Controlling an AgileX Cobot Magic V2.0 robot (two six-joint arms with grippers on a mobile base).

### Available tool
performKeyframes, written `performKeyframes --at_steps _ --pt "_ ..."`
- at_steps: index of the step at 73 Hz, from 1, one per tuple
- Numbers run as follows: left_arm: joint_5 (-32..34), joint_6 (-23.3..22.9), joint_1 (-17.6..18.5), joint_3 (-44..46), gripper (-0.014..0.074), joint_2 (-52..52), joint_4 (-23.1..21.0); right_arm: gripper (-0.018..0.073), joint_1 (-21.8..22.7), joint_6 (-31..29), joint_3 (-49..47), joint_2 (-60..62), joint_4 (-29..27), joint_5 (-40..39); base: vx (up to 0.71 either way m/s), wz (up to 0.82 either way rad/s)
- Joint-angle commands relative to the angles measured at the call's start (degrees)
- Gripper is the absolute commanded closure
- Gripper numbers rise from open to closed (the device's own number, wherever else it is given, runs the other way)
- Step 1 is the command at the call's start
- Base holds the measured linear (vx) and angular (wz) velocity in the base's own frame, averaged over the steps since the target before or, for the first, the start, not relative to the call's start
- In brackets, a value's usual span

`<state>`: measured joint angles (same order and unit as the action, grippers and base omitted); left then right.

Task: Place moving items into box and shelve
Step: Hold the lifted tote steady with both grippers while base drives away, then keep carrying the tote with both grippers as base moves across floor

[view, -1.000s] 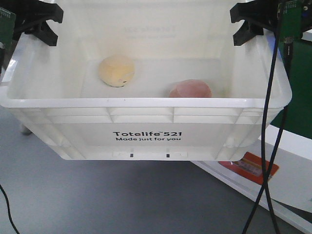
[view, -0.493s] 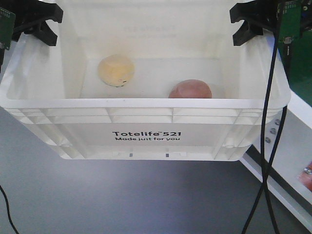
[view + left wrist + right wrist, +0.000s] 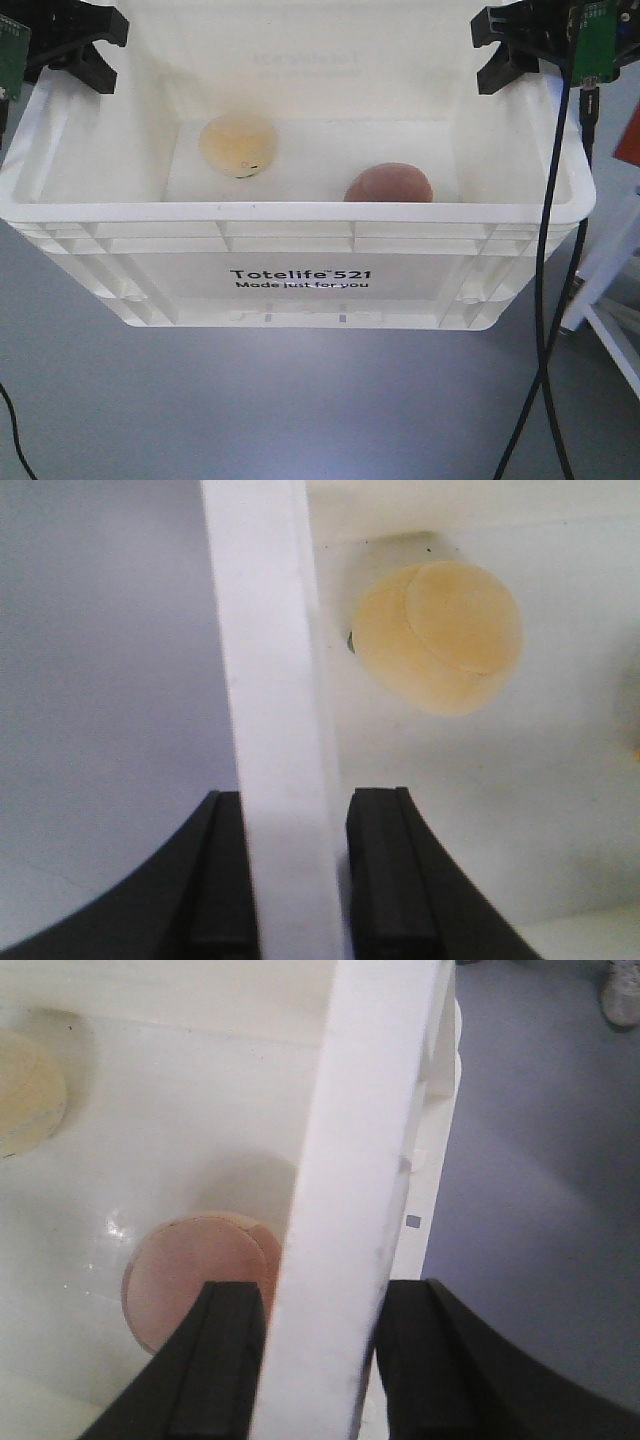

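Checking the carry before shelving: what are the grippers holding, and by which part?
The Totelife crate: the left gripper clamps its left wall at the rim, the right gripper its right wall.

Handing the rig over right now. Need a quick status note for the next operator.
Left end effector: shut on the left wall of the crate.
Right end effector: shut on the right wall.
The crate hangs between both arms above the grey floor.
The cream cup and the pink cup lie inside it, apart.
Done: items boxed, crate gripped.
Left: shelve the crate; no shelf is clearly in view.
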<state>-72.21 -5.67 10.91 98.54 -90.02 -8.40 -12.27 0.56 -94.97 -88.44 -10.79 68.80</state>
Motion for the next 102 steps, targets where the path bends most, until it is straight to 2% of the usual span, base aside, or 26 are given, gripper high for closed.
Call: performKeyframes --at_steps 1,50,102 --pt "5.7 -0.07 0.89 2.52 0.0613 3.15 -6.31 0.057 -0.6 -1.19 -2.47 3.38 -7.12 -6.2 -0.02 0.75" --pt "5.44 -0.07 0.89 2.52 0.0613 3.15 -6.39 0.057 -0.6 -1.19 -2.47 3.38 -7.09 -6.22 0.05 0.72" --pt "5.33 -0.07 0.89 2.52 0.0613 3.15 -6.34 0.057 -0.6 -1.19 -2.47 3.38 -7.09 -6.23 0.2 0.65"
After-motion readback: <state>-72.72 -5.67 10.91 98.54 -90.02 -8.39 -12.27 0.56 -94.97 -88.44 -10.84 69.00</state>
